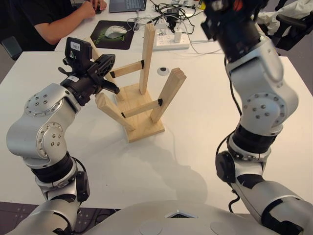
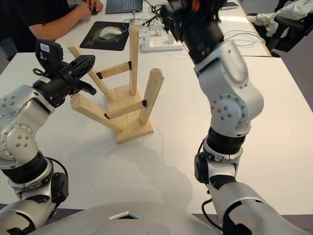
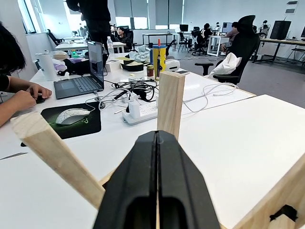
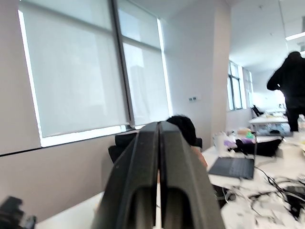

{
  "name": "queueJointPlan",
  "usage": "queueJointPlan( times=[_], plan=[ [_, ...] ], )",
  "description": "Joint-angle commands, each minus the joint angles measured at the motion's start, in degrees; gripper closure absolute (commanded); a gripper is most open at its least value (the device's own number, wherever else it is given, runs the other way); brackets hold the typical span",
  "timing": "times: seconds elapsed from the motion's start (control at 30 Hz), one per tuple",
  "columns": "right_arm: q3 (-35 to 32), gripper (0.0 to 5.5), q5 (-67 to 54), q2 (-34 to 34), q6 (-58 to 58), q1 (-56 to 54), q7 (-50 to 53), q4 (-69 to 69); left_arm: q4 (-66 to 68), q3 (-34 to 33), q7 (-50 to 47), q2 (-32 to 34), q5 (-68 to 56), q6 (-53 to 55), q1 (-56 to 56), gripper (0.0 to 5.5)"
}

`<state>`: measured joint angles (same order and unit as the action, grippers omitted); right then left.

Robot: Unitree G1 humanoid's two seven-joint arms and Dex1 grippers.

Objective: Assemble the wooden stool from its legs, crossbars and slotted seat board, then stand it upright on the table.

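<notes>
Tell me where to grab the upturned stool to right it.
Probably grip the tall far leg near its free top, coming from the right: the stool rests seat-down, that leg stands clear, and the left hand crowds the left legs.

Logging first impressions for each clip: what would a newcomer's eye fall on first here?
The wooden stool stands out: it is upside down mid-table, with its seat board flat on the white table. Its four legs point up, joined by crossbars. The left gripper, shut, sits close beside the legs on the stool's left. The right gripper, also shut, is held high, well away from the stool.
</notes>
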<state>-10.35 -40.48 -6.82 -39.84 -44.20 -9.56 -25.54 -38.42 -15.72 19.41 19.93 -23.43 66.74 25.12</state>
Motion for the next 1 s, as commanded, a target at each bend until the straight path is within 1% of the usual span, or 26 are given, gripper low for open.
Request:
queueJointPlan(
  times=[0.03,0.13,0.23,0.27,0.33,0.37,0.4,0.43,0.47,0.53,0.63,0.7,0.8,0.9,0.93,1.0],
  plan=[
    [-1.2,5.48,-2.0,0.1,0.3,-4.8,1.2,3.7,0.8,1.3,-1.4,0.4,0.0,-1.1,-0.6,5.50],
    [-1.5,5.48,-2.3,-0.2,1.0,-6.6,1.3,5.6,0.8,1.6,-2.2,0.5,-0.2,-1.6,-0.7,5.50],
    [0.6,5.48,-1.5,-0.2,0.7,-3.9,0.7,5.4,0.9,2.0,-2.7,0.6,-0.2,-1.9,-0.8,5.50],
    [1.7,5.48,-2.1,-0.3,-1.4,-1.7,0.7,4.7,1.0,1.9,-2.9,0.7,-0.4,-1.9,-0.6,5.50],
    [6.0,5.48,-4.5,-2.5,-8.5,5.4,-1.0,2.4,1.3,1.7,-2.9,1.1,-0.6,-2.0,-0.5,5.50],
    [9.1,5.48,-5.4,-5.2,-13.6,9.1,-2.4,1.6,1.2,1.4,-3.0,1.2,-0.7,-2.0,-0.5,5.50],
    [12.0,5.48,-5.5,-7.8,-16.1,12.5,-4.5,0.6,1.0,1.2,-3.1,1.2,-0.8,-1.8,-0.7,5.50],
    [12.8,5.48,-6.2,-8.6,-18.8,15.3,-4.6,0.3,0.8,1.1,-3.3,1.1,-1.0,-1.7,-0.8,5.50],
    [13.3,5.48,-6.1,-9.1,-19.0,16.8,-5.3,-0.3,0.6,0.9,-3.5,0.9,-1.1,-1.5,-1.0,5.50],
    [10.1,5.48,-7.4,-6.3,-16.3,15.7,-3.5,0.0,0.3,1.0,-3.7,1.1,-1.4,-1.4,-1.7,5.50],
    [3.2,5.48,-5.5,-3.4,-4.8,7.8,-1.2,2.0,-0.3,1.2,-4.1,0.8,-2.0,-1.0,-3.1,5.50],
    [-0.5,5.48,-4.0,-4.4,0.6,2.6,-0.8,3.5,-1.0,1.4,-4.4,0.7,-2.2,-0.8,-4.1,5.50],
    [-4.7,5.48,-4.9,-6.2,3.1,-3.3,0.2,5.8,-1.7,1.2,-5.1,0.5,-2.3,-0.9,-5.4,5.50],
    [-5.2,5.48,-7.7,-5.9,1.9,-4.4,0.8,5.2,-1.9,1.2,-5.7,0.6,-2.6,-1.2,-6.1,5.50],
    [-4.4,5.48,-8.4,-5.7,0.9,-3.2,0.5,4.6,-1.9,1.2,-5.9,0.6,-2.7,-1.3,-6.0,5.50],
    [-0.2,5.48,-9.9,-5.6,-3.4,2.4,-0.5,3.3,-1.5,1.4,-6.0,0.6,-2.9,-1.5,-5.5,5.50]
  ],
)
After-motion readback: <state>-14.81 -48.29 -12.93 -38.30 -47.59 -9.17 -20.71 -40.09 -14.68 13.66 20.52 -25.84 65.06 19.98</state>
